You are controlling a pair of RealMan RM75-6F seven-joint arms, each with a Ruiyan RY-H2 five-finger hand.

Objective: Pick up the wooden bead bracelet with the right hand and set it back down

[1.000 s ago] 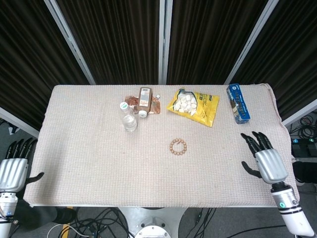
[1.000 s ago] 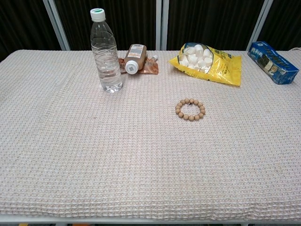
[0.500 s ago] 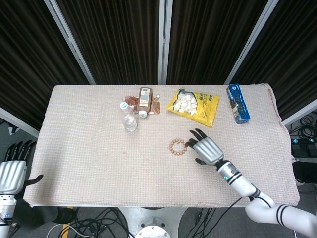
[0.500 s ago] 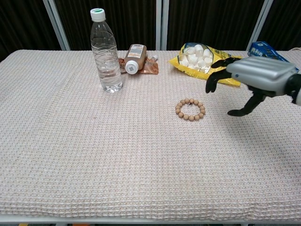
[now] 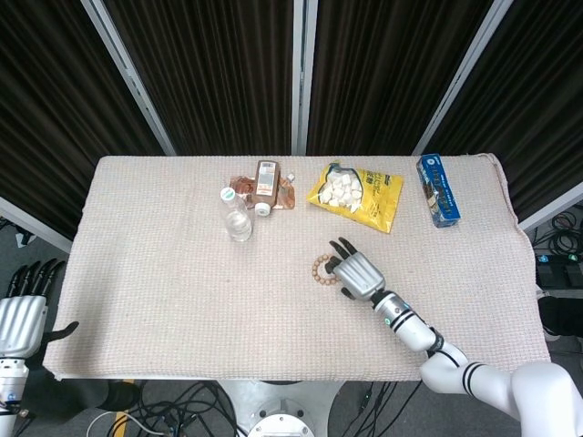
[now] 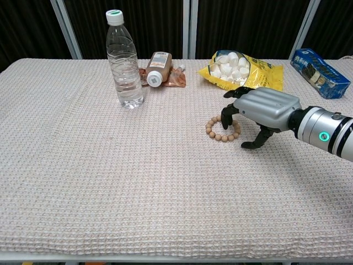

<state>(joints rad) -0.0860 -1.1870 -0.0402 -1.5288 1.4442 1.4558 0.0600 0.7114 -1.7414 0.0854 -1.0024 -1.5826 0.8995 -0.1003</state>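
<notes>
At frame centre, the round wooden bead bracelet (image 6: 223,129) lies on the beige woven tablecloth (image 6: 138,182), partly under the silver right hand (image 6: 263,110), whose dark fingers (image 6: 227,112) are spread and curled over it. A clear plastic water bottle (image 6: 123,59) and yellow marshmallow bag (image 6: 245,68) sit behind, against black curtains (image 5: 219,64). At lower left, the left hand (image 5: 20,314) hangs off-table, fingers apart.

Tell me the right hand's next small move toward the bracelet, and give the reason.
Probably lower and curl the fingers around the bracelet's near side. The right hand hangs over the wooden bead bracelet, fingers apart, thumb beside it on the cloth, and the beads lie flat, not gripped.
</notes>
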